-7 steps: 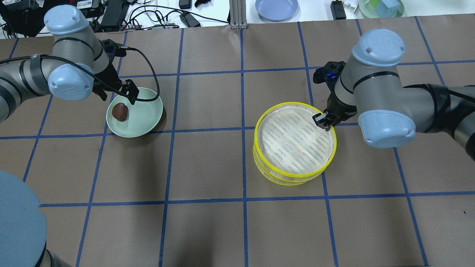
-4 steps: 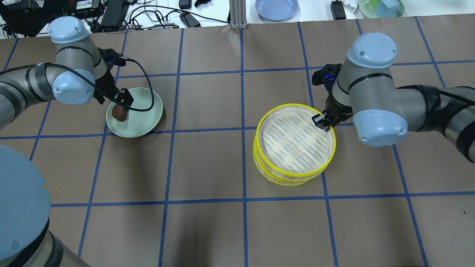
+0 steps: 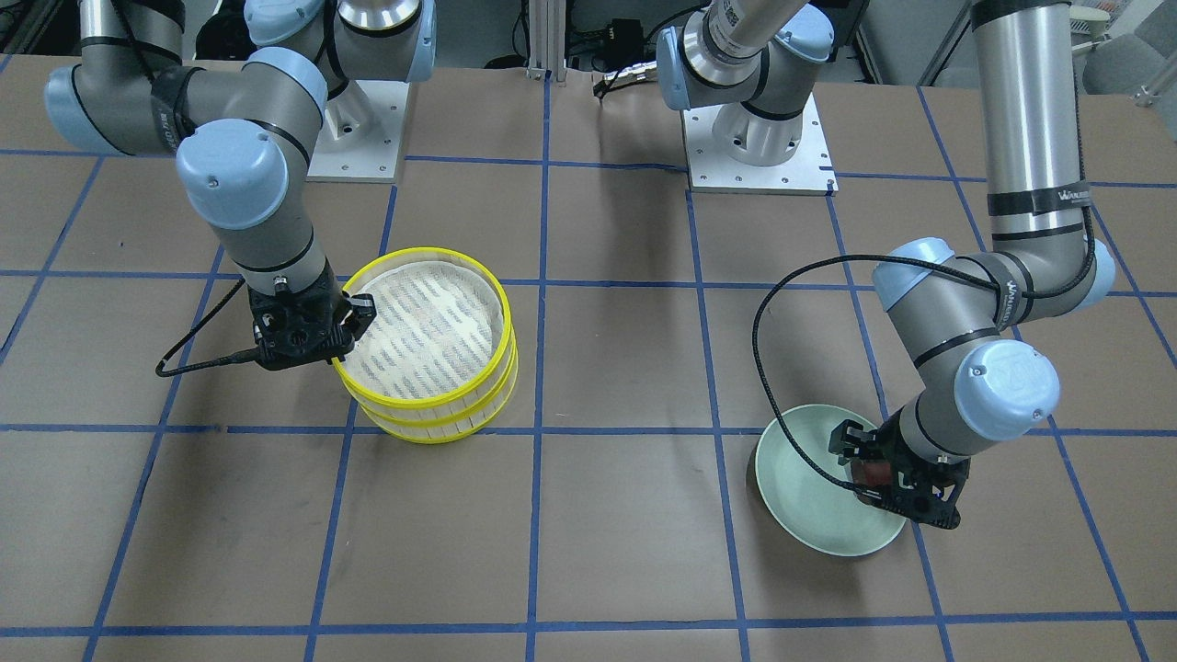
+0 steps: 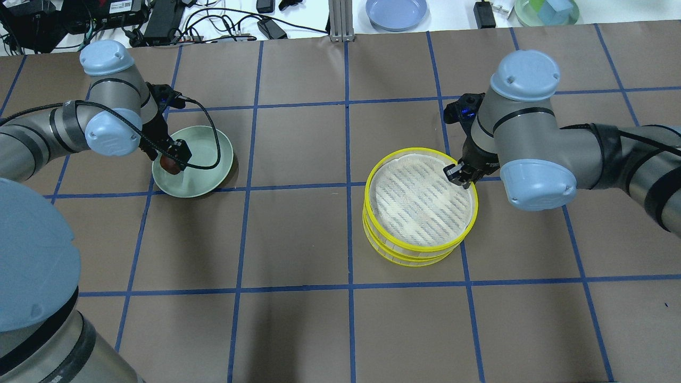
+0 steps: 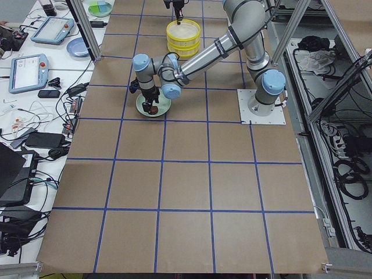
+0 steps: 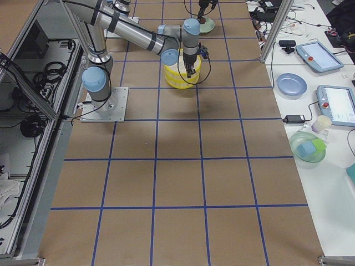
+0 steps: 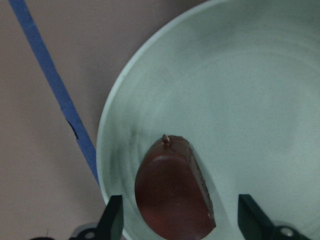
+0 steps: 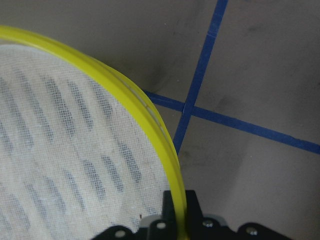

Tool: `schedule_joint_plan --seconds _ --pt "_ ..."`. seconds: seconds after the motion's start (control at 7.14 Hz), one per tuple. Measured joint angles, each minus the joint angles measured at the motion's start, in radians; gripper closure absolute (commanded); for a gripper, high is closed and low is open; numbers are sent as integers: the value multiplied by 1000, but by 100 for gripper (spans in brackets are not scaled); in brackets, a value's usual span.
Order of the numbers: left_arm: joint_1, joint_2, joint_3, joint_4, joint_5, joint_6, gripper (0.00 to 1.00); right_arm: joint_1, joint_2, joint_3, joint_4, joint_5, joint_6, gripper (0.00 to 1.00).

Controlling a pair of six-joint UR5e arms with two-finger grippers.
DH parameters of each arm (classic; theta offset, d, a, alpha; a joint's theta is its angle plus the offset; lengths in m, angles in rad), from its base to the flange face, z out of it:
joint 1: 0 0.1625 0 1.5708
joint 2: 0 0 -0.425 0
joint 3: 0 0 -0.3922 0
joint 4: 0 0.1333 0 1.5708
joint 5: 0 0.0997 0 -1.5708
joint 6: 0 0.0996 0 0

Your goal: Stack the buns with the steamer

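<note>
Overhead exterior: the two steamer trays [image 4: 420,213] sit stacked on the table [image 4: 298,330] right of centre, w/ the right gripper [image 4: 457,174] at the top tray's [image 4: 415,151] far-right edge; the brown bun [image 4: 168,164] lies in the green plate [image 4: 210,170] at left, under the left gripper [image 4: 174,157]. Left wrist-mounted: its fingers [image 7: 112,222] stand apart either side of the bun, a gap on each side, not touching it. Right wrist-mounted: the yellow rim [image 8: 150,120] runs btwn that gripper's fingers, which are clamped on the top tray
</note>
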State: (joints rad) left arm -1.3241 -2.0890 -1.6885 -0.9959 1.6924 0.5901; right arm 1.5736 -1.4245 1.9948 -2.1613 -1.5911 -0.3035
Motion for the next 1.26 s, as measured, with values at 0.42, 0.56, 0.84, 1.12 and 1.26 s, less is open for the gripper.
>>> schedule_joint_plan --seconds 0.42,0.56,0.84,1.12,1.26 --pt "0 -6 8 -1 -2 -8 100 26 2 -6 1 -13 32 1" --pt "0 4 12 -2 -6 -35 100 27 2 -8 3 -17 35 0" --pt "-8 49 35 -18 -48 -118 100 28 -3 -58 39 -16 42 0" --pt "-42 128 55 -78 -74 -239 100 28 -46 -239 273 -4 47 0" --pt "-90 171 58 -102 -87 -359 100 28 -69 -356 411 1 48 0"
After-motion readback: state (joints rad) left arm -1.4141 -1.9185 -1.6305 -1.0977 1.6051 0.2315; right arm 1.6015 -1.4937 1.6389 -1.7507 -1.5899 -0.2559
